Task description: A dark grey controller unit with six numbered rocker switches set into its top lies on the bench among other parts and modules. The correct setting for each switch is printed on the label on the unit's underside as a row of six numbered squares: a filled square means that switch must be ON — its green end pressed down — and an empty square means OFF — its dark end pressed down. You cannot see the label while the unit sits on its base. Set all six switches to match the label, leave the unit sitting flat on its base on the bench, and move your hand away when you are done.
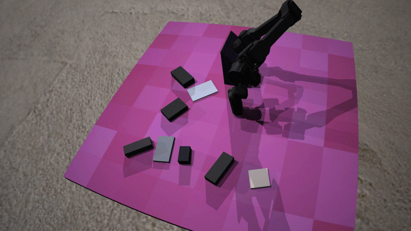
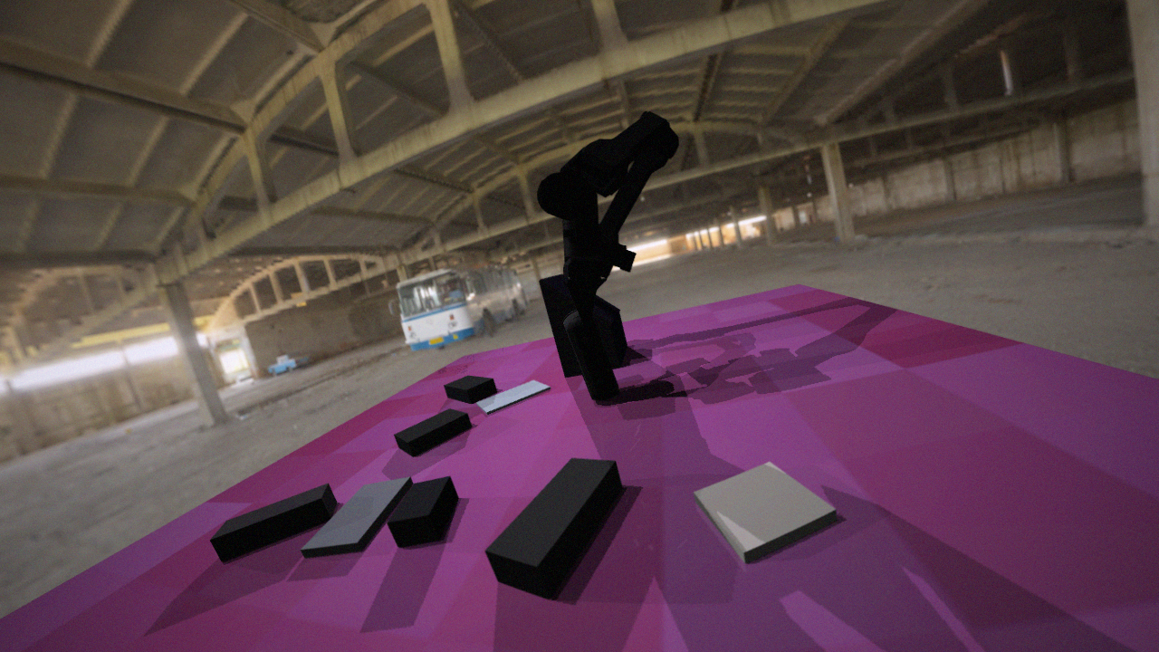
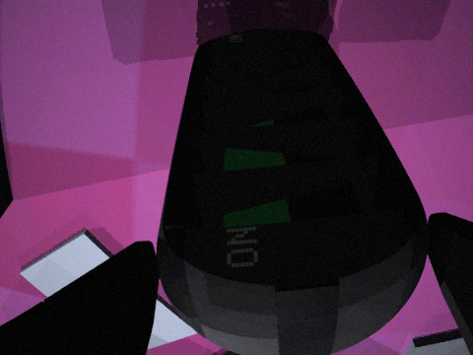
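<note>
The dark grey controller unit (image 1: 237, 105) (image 2: 594, 360) (image 3: 315, 251) is tilted steeply, its low end at or close to the bench. In the wrist view its switch side shows as nearly black, with several switches in a row. Three green ends (image 3: 253, 159) and a pale ON print (image 3: 241, 247) show near the rounded near end. Switch positions are too dark to read, and the label is not in view. My gripper (image 3: 295, 246) is shut on the unit, one finger against each side near that rounded end. The fingers are hard to make out in the top and exterior views.
Left of the unit lie a pale plate (image 1: 202, 90) (image 2: 513, 396) and two dark blocks (image 1: 182, 76) (image 1: 174, 109). Farther off are a long block (image 1: 138, 146), a grey plate (image 1: 164, 148), a small block (image 1: 184, 154), a large dark block (image 1: 219, 167) and a beige square (image 1: 259, 178).
</note>
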Robot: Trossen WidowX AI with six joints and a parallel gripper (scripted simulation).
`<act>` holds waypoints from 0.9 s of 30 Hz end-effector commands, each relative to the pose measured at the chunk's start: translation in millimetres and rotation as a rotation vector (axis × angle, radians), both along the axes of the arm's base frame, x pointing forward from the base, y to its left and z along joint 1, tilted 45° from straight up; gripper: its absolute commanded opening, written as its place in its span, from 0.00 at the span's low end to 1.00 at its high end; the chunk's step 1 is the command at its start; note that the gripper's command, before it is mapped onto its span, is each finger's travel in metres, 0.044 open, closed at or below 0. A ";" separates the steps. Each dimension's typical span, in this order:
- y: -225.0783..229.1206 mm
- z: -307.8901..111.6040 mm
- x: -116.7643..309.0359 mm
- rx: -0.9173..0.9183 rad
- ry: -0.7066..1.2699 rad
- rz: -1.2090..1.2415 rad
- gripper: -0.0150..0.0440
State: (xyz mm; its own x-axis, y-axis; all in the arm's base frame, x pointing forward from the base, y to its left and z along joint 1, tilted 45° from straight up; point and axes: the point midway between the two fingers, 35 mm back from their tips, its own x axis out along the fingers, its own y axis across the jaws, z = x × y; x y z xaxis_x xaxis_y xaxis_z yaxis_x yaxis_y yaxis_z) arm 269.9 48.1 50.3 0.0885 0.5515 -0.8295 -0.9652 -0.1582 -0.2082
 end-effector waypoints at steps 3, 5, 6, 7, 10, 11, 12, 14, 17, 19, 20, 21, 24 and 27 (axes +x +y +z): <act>8.2 4.0 -2.0 0.029 0.007 0.009 0.82; 9.3 5.0 -2.4 0.033 0.007 0.010 0.82; 9.8 5.5 -2.6 0.035 0.008 0.011 0.82; 10.4 5.9 -2.8 0.037 0.008 0.011 0.82; 12.1 7.4 -3.4 0.044 0.009 0.012 0.82; 12.6 7.9 -3.6 0.046 0.009 0.013 0.82; 13.2 8.3 -3.8 0.048 0.010 0.013 0.82; 14.3 9.3 -4.2 0.052 0.010 0.014 0.82; 16.1 10.7 -4.8 0.059 0.011 0.016 0.82; 17.2 11.6 -5.1 0.063 0.012 0.017 0.82; 17.8 12.0 -5.3 0.065 0.013 0.017 0.82; 18.4 12.5 -5.5 0.067 0.013 0.017 0.82; 20.1 13.8 -6.1 0.074 0.014 0.019 0.82; 21.9 15.1 -6.7 0.080 0.015 0.020 0.82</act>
State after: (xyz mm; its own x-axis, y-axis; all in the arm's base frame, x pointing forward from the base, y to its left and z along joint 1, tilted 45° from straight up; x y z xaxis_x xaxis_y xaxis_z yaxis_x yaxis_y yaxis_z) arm 265.1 62.4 63.4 0.0777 0.5998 -0.7964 -0.9657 -0.1531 -0.2095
